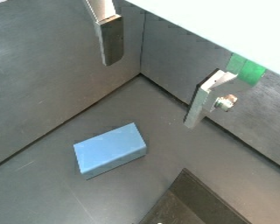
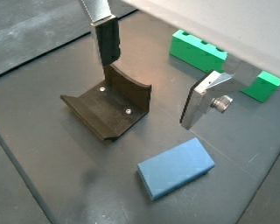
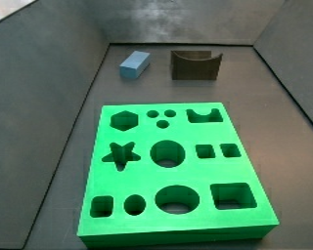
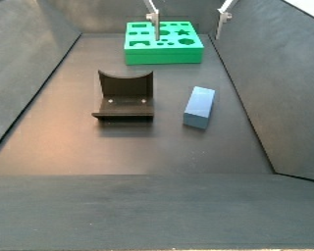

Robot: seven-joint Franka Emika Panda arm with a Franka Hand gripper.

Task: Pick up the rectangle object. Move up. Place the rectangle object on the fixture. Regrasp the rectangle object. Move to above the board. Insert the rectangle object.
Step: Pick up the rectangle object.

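I have the gripper [image 2: 154,83] hanging well above the floor [image 4: 68,137] with its two silver fingers [image 1: 112,39] spread wide and nothing between them, so as I read it the pickup has not begun. The rectangle object [image 2: 175,167] lies flat on its broad face on the bare floor, clear of everything; in a side view [image 4: 199,105] it sits just beside the fixture [image 4: 123,96], apart from it, with its long axis running roughly toward the board [image 4: 165,43]. In another side view [image 3: 133,62] the same block rests near the far wall, left of the fixture [image 3: 195,64], with the board [image 3: 175,171] filling the near part of the floor. The fixture [image 2: 109,107] stands with its curved notch facing up, which I take to be there so the block can be set down and gripped afresh. In a wrist view the block [image 1: 108,150] lies below the open fingers but off to one side, not between them, so I judge I must shift over it and line the jaws across its narrow width before descending.
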